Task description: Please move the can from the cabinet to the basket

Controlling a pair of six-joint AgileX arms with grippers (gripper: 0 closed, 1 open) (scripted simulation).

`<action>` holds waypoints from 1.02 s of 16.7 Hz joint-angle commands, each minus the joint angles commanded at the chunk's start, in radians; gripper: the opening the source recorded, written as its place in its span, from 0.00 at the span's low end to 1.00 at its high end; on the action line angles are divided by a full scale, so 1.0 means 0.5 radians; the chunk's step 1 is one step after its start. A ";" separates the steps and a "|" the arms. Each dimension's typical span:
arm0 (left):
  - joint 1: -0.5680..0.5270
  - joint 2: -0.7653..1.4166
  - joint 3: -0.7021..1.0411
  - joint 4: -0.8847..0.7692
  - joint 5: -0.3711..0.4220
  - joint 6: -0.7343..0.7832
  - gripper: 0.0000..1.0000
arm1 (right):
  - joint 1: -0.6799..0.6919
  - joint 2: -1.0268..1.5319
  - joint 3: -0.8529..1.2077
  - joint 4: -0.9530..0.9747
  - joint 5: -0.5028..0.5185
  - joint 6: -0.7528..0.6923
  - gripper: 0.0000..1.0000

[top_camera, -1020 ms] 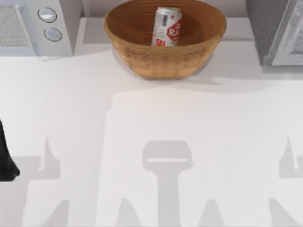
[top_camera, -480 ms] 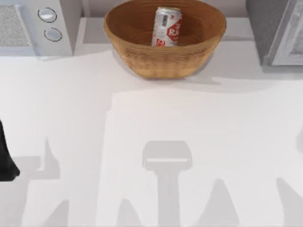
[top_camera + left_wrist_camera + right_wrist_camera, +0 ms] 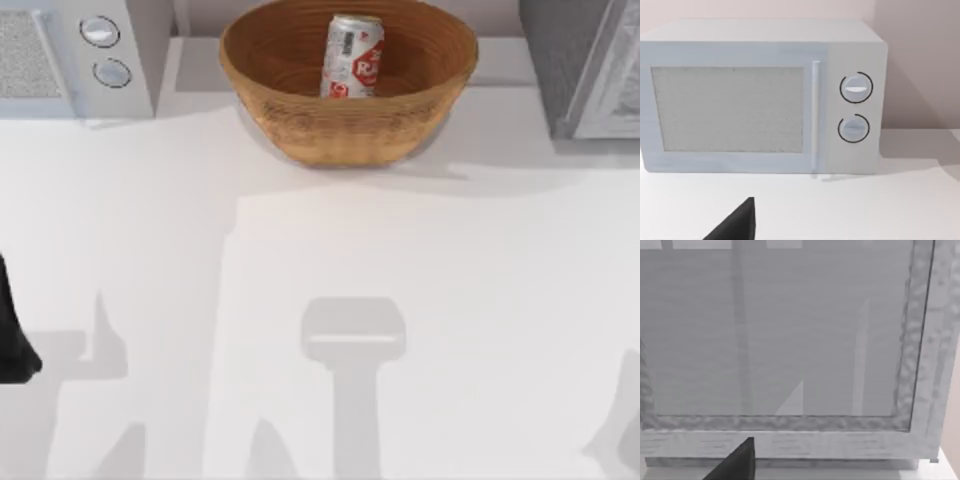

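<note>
- Can (image 3: 353, 57): standing upright inside the basket (image 3: 300, 120), upper centre of the top view. Red label faces the camera, silver top just below the far rim.
- Basket sits on the white worktop (image 3: 320, 260) at its back edge, between the white microwave (image 3: 80, 55) in the upper left corner and the cabinet (image 3: 585, 65) in the upper right corner.
- Cabinet: dark speckled body, pale framed door panel along its right part. The right wrist view looks close onto that door panel (image 3: 780, 330) and its mottled frame.
- Left arm: a dark piece of it (image 3: 12, 330) shows at the left edge of the top view, low on the frame, well apart from basket and can. Whether the left pincer is spread or pressed together, I cannot tell.
- Left wrist view faces the microwave front (image 3: 730, 110), two round knobs to the right of its door; a black fingertip (image 3: 737, 225) pokes in at the lower edge.
- Right wrist view: a similar black fingertip (image 3: 737, 465) at the lower edge, in front of the cabinet door. Right pincer state: cannot tell.
- Nothing touches the can.
</note>
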 joint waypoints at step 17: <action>0.000 0.000 0.000 0.000 0.000 0.000 1.00 | -0.318 0.401 0.528 -0.087 -0.306 0.010 1.00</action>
